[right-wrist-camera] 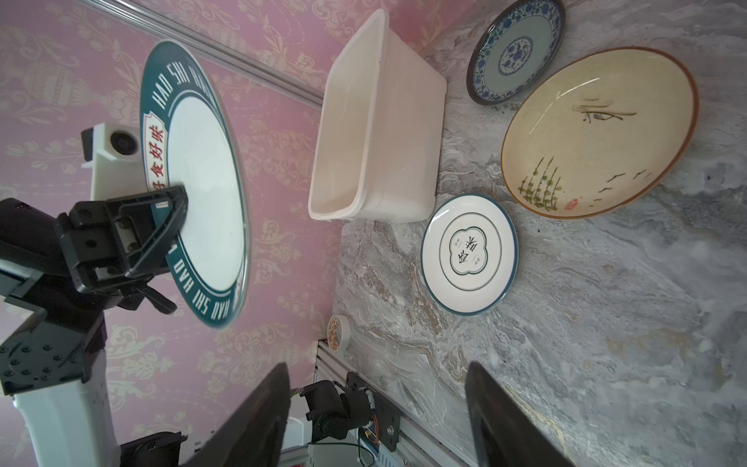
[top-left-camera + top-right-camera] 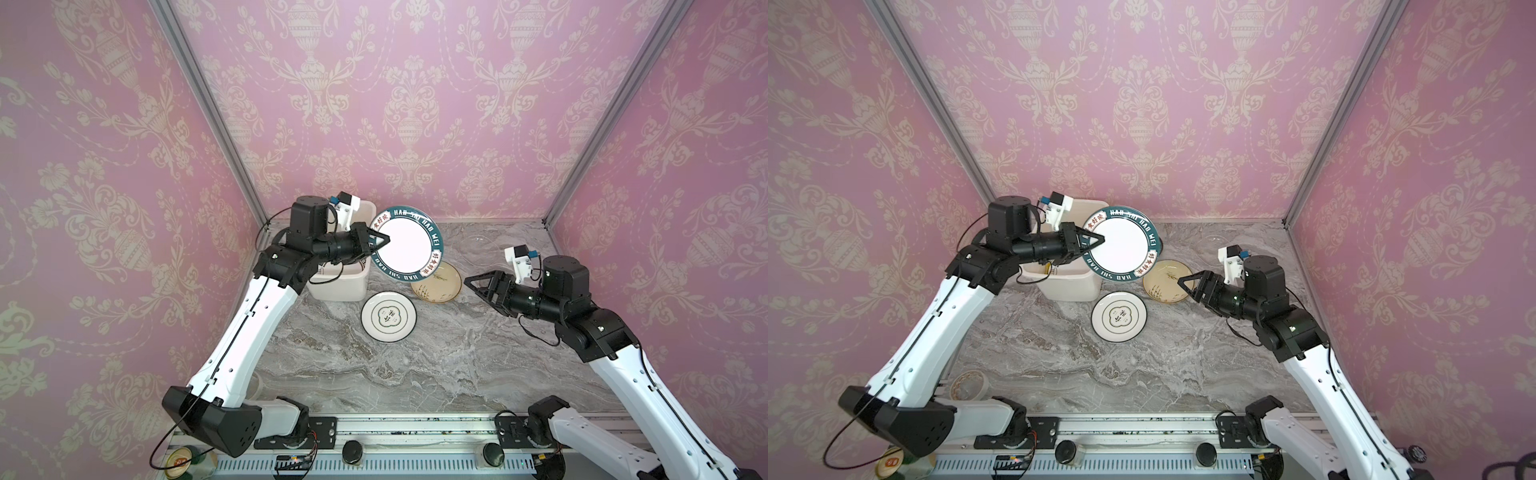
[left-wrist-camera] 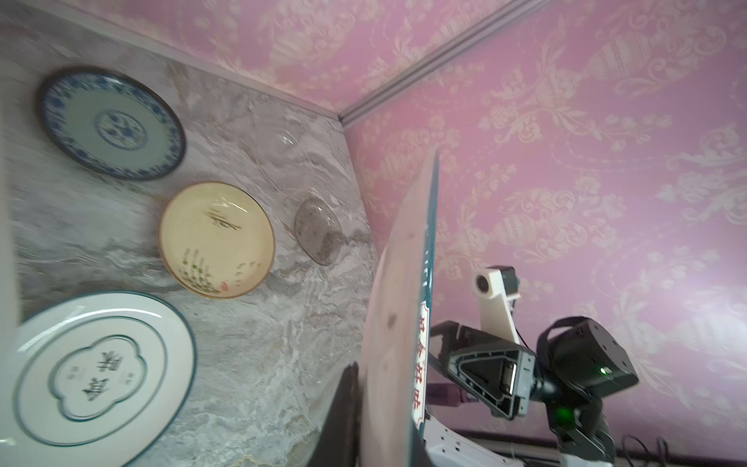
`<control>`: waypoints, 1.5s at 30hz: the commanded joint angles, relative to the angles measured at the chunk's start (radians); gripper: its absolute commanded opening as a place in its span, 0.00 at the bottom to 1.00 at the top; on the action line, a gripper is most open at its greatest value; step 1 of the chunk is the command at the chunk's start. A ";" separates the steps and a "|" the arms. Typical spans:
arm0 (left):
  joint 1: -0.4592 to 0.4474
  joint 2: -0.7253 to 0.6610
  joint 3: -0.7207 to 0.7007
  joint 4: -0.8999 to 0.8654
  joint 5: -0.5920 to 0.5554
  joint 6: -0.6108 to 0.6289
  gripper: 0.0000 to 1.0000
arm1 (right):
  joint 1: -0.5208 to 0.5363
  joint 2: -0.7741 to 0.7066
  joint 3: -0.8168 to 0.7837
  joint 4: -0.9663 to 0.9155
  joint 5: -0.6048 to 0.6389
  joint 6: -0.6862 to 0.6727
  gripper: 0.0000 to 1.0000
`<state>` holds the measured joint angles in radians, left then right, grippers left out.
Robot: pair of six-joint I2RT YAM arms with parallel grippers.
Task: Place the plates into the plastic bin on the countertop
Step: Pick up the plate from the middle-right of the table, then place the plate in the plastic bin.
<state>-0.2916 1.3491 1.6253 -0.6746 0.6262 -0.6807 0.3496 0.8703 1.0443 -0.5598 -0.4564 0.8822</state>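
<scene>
1. In both top views, the left gripper is pinching the rim of a large teal-rimmed plate. It is holding the plate raised and tilted just beside the plastic bin, which is standing at the far left corner of the countertop. The right gripper is hovering with its fingers spread, gripping nothing, near a cream plate. A small white plate is lying flat in front of the bin, close to the cream plate.
2. In the left wrist view, the teal-rimmed plate is showing edge-on, with one dark finger pressing against its underside. A blue patterned plate, the cream plate and the small white plate are lying apart from one another on the countertop. A smoky glass plate is resting just beyond the cream one.
3. In the right wrist view, the right gripper's two fingers are standing wide apart with nothing between them. The left gripper is clamping the teal-rimmed plate in the air, apart from the bin. The bin is sitting upright, with the small white plate just beside its corner.
</scene>
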 commanded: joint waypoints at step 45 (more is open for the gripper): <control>0.273 0.475 -0.027 -0.039 -0.279 0.569 0.00 | 0.009 -0.061 -0.300 0.129 -0.063 0.113 0.67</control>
<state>-0.0235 1.8084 1.5867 -0.7040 0.2901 -0.1604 0.3500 0.8074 0.7349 -0.4461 -0.5087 0.9958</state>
